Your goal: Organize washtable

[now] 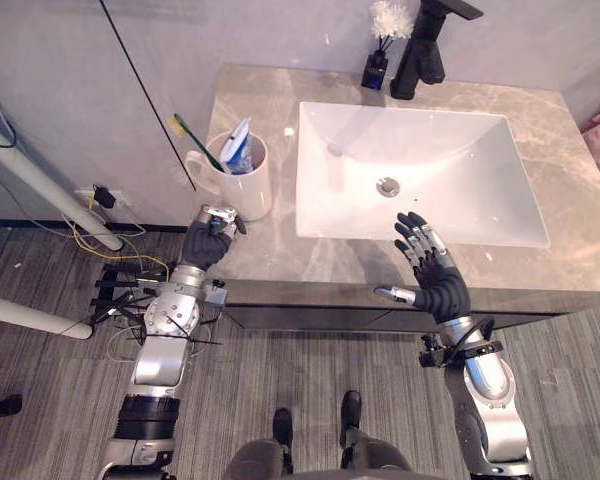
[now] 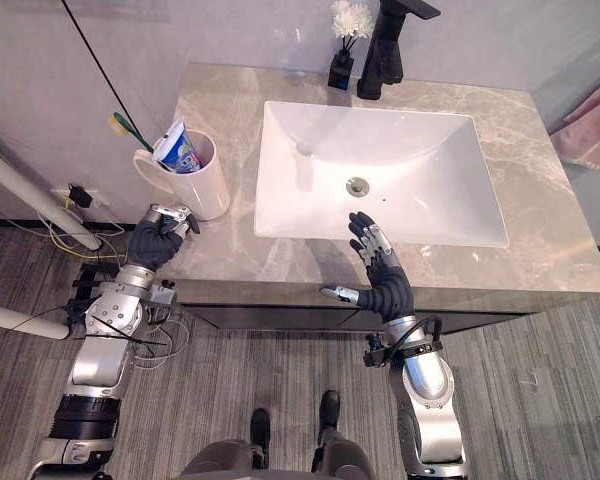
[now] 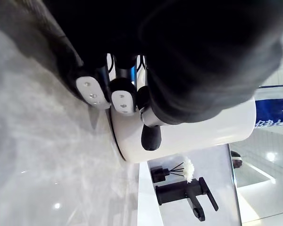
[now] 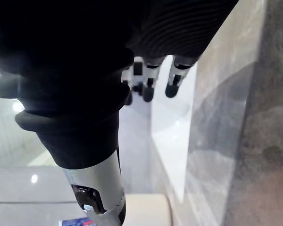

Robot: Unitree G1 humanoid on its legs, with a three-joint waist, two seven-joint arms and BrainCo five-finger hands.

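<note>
A white mug (image 1: 243, 183) holding a toothbrush (image 1: 194, 139) and toothpaste tube (image 1: 238, 147) stands on the surface (image 1: 572, 215) at 9 o'clock of the sink (image 1: 460, 170), with a black faucet (image 1: 424, 45) at the sink's 12. The left robot hand (image 1: 209, 241), fingers curled, lies at the mug's 7 o'clock. The right robot hand (image 1: 433, 273), fingers straight, is at the sink's 6.

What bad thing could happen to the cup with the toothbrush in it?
1. The mug stands near the left edge of the counter with the left hand curled right beside it; a bump might tip it or push it off.
2. The toothbrush and toothpaste tube lean out of the top, so they could spill out if it tips.
</note>
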